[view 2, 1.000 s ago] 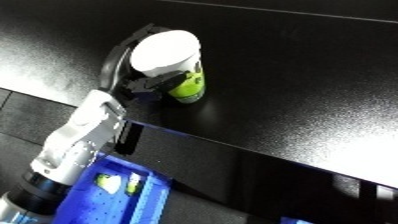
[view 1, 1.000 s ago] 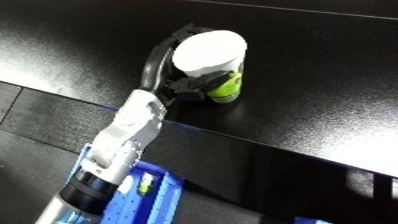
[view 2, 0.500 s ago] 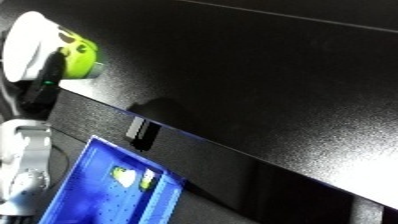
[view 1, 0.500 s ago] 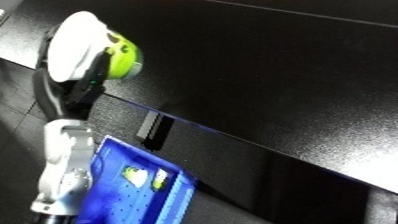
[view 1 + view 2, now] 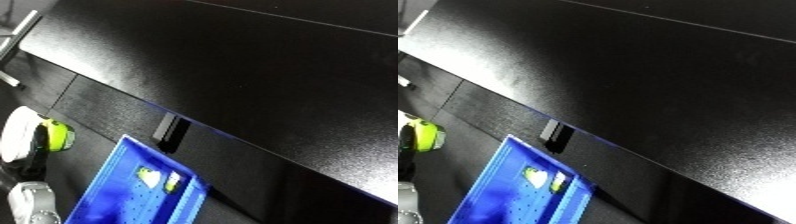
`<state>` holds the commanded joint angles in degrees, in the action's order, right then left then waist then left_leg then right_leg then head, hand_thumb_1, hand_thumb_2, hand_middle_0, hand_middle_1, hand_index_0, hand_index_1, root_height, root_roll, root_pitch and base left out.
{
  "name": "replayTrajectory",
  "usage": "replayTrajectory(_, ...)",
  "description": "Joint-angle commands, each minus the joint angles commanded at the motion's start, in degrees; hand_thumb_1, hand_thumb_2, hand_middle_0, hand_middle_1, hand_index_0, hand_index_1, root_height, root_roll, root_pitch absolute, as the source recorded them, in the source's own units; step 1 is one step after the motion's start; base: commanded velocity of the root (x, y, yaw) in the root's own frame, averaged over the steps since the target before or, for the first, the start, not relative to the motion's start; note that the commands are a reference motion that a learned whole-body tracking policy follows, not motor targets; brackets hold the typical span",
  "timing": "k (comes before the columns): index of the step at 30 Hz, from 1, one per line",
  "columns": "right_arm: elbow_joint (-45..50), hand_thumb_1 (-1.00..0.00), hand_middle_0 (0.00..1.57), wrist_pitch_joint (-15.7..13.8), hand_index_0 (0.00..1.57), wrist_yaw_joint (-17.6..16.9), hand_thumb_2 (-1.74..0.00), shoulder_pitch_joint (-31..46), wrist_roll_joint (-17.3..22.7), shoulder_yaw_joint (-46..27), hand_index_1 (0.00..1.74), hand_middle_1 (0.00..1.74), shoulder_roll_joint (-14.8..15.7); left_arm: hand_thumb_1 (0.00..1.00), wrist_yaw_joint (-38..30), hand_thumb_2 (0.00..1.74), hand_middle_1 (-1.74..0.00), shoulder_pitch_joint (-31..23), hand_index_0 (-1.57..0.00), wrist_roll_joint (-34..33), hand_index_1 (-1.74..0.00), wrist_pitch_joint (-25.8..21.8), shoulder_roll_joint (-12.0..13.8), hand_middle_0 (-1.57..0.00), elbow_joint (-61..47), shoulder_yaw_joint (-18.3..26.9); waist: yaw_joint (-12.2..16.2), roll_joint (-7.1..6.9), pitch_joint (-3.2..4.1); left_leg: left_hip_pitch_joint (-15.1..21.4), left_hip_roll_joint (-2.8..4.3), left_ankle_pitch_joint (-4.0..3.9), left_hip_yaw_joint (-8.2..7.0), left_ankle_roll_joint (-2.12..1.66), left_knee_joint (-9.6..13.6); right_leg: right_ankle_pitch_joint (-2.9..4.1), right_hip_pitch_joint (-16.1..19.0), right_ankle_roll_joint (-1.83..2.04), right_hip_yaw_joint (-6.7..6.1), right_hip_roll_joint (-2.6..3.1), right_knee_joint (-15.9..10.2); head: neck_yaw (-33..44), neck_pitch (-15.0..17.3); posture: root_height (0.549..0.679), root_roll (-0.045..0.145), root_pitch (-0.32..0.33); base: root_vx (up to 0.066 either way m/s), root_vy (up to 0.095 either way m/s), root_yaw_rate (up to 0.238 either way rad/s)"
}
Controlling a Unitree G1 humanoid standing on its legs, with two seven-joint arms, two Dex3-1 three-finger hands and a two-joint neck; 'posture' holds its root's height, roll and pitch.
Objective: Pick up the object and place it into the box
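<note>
White-and-green object gripped in left robot hand, raised off black table, left of blue bin.

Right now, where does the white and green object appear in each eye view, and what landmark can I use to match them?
Left eye view: object at the left edge, mid-height, held in the left hand.
Right eye view: object cut by the left edge, mostly its green part visible.
Shared landmark: the blue bin at bottom left.
</note>
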<state>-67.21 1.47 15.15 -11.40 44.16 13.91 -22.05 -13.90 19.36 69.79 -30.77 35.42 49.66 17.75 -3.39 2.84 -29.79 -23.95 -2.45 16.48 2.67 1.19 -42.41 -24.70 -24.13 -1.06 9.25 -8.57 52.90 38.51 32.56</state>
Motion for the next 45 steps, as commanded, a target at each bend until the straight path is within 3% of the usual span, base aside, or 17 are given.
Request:
replayTrajectory(4, 0.0, 0.0, 0.0, 0.2, 0.0, -0.2, 0.0, -0.2, 0.3, 0.5, 0.0, 0.0, 0.2, 1.0, 0.5, 1.74, -1.74, 0.7, -1.57, 1.4, -1.74, 3.1, 1.2, -1.57, 6.3, 0.3, -0.1, -0.58, 0.0, -0.2, 0.21, -0.52, 0.1, 0.02, 0.2, -0.38, 0.6, 0.0, 0.39, 0.13, -0.1, 7.9, 1.9, 0.621, 0.06, -0.043, -0.013, 0.018, 0.082)
replayTrajectory(11, -0.5, 0.0, 0.0, 0.0, 0.0, 0.4, 0.0, 0.3, -0.1, 1.4, 0.0, 0.0, 1.1, 1.0, 3.7, 1.74, -1.74, 2.8, -1.57, -2.4, -1.74, 8.9, 3.1, -1.57, 15.4, -1.6, -0.1, -2.61, 0.0, -0.4, 0.87, -1.55, 0.48, 0.12, 1.5, -0.93, 1.6, 0.12, 1.2, 0.72, -0.5, 17.9, 2.5, 0.623, 0.05, -0.043, -0.001, 0.006, 0.059)
replayTrajectory(21, -1.2, 0.0, 0.0, -1.2, 0.0, 1.8, 0.0, 1.3, -1.8, 1.9, 0.0, 0.0, 1.7, 0.5, 9.5, 0.87, -0.87, 4.5, -0.79, 0.1, -0.87, 17.5, 3.8, -0.79, 24.6, -3.5, 0.5, -5.17, 0.0, -1.0, 1.79, -2.35, 0.53, -0.03, 2.9, -0.55, 1.7, 0.44, 1.74, 1.57, -1.8, 20.8, 2.2, 0.625, 0.038, -0.032, -0.009, 0.023, 0.027)
replayTrajectory(31, -2.1, 0.0, 0.0, -1.3, 0.0, 3.3, 0.0, 1.3, -2.1, 1.7, 0.0, 0.0, 1.7, 0.0, 13.7, 0.0, 0.0, 5.3, 0.0, -1.4, 0.0, 19.9, 3.6, 0.0, 28.1, -5.0, 0.6, -6.12, 0.0, -0.3, 2.08, -2.48, 0.47, -0.32, 4.3, -0.06, 2.7, 0.58, 1.88, 1.92, -3.7, 18.7, 3.1, 0.628, 0.032, -0.027, -0.006, 0.002, 0.015)
replayTrajectory(45, -2.6, 0.0, 0.0, -1.0, 0.0, 3.4, 0.0, 1.1, 1.1, 1.2, 0.0, 0.0, 1.5, 0.0, 19.9, 0.0, 0.0, 5.5, 0.0, -3.3, 0.0, 23.2, 3.3, 0.0, 29.7, -6.7, 0.7, -5.68, 0.0, 0.8, 1.79, -2.49, 0.31, -0.47, 5.7, 0.59, 3.6, 0.68, 1.83, 2.04, -5.5, 15.1, 2.5, 0.632, 0.029, -0.025, -0.01, 0.001, -0.001)
